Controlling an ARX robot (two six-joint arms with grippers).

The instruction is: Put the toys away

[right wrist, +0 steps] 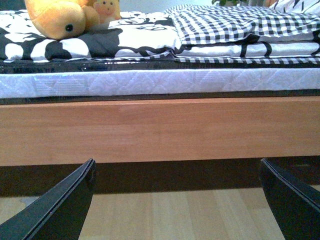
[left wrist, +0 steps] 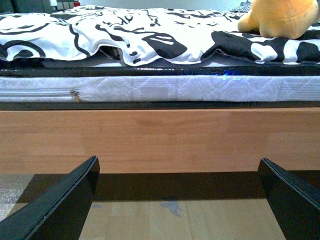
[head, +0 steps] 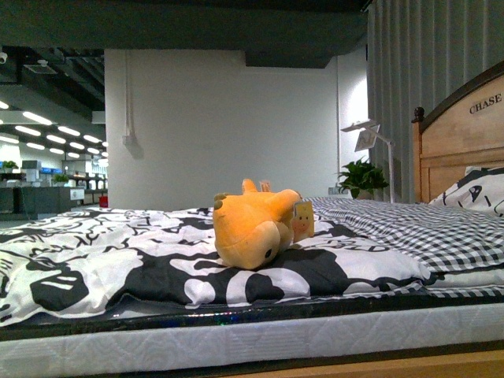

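An orange-yellow plush toy (head: pixel 253 220) lies on the black-and-white bedspread in the middle of the bed, with a small yellow tag or figure (head: pixel 303 218) against it. The left wrist view catches the toy (left wrist: pixel 282 17) at the bed's top edge, and the right wrist view shows its face (right wrist: pixel 60 17). My left gripper (left wrist: pixel 177 200) hangs open low in front of the bed's wooden side rail, over the floor. My right gripper (right wrist: pixel 177 200) is open too, equally low before the rail. Both hold nothing, and neither arm appears in the front view.
The wooden bed frame (right wrist: pixel 160 130) and white mattress edge (left wrist: pixel 160 89) stand between the grippers and the toy. A folded checked blanket (head: pixel 409 228) lies to the toy's right, with a pillow (head: pixel 476 191) by the headboard (head: pixel 461 134). A lamp and plant (head: pixel 362 177) stand behind.
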